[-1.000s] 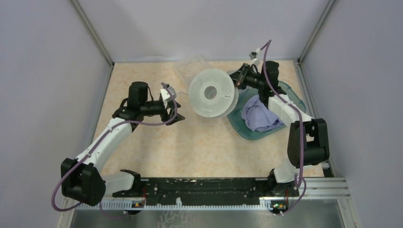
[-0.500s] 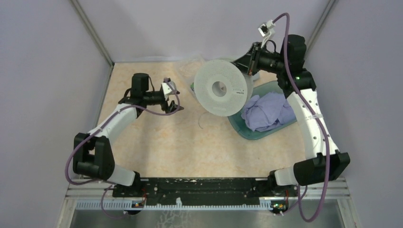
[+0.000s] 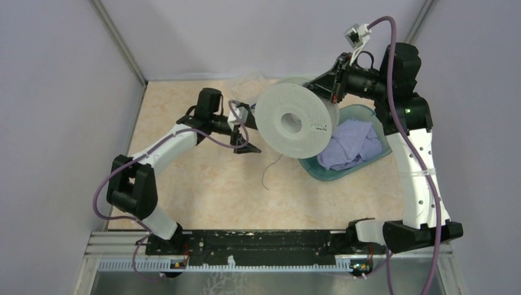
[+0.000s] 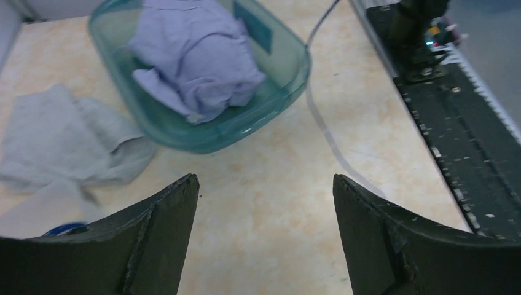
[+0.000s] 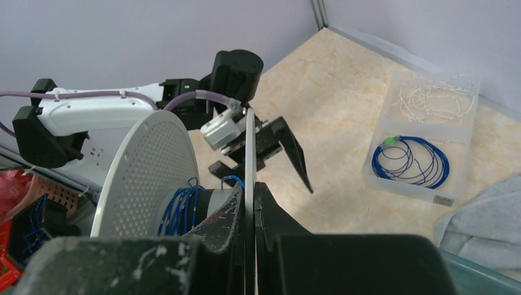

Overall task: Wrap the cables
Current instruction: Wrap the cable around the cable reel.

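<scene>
Right end effector gripped the spool, left end effector gaped empty beside it, and we judged the cable tail unwrapped.

Matt perforated plastic spool, glossy translucent tray

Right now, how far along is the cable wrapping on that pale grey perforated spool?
Done: some blue wire turns sit on the hub. In hand: the right gripper clamps the flange of the pale grey perforated spool; the left gripper is open and empty beside it. Left: the thin dark grey cable hangs loose below the spool, not wound.
</scene>
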### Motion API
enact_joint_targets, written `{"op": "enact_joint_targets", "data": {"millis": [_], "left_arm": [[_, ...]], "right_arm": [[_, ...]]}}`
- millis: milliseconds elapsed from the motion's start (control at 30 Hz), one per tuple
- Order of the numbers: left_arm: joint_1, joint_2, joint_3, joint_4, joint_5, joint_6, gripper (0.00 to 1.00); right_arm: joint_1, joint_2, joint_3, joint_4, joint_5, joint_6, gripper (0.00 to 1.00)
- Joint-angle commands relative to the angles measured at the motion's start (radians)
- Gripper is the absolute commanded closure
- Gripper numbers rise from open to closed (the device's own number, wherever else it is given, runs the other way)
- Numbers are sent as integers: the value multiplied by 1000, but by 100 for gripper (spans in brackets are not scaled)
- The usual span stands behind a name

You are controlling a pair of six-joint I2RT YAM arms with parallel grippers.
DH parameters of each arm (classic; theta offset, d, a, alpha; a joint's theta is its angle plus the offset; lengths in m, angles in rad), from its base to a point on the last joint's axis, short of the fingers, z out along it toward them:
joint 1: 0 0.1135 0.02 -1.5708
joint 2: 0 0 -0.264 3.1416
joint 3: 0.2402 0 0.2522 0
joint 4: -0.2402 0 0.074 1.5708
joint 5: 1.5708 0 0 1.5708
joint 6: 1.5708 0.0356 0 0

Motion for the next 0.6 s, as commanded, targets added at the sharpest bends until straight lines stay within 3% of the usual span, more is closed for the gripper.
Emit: {"op": "enact_joint_targets", "data": {"millis": [0,233,567], "left_arm": [[-85,4,-48,53,57,-189,16],[-117,10,-105,46,-89,-270,30],[-144,87,-104,-6,-158,-203,51]], "right_arm": [[2,-27,61,31,-7,11,100],[1,-16,76,27,11,10,100],[2,0,88,22,18,11,100]]}}
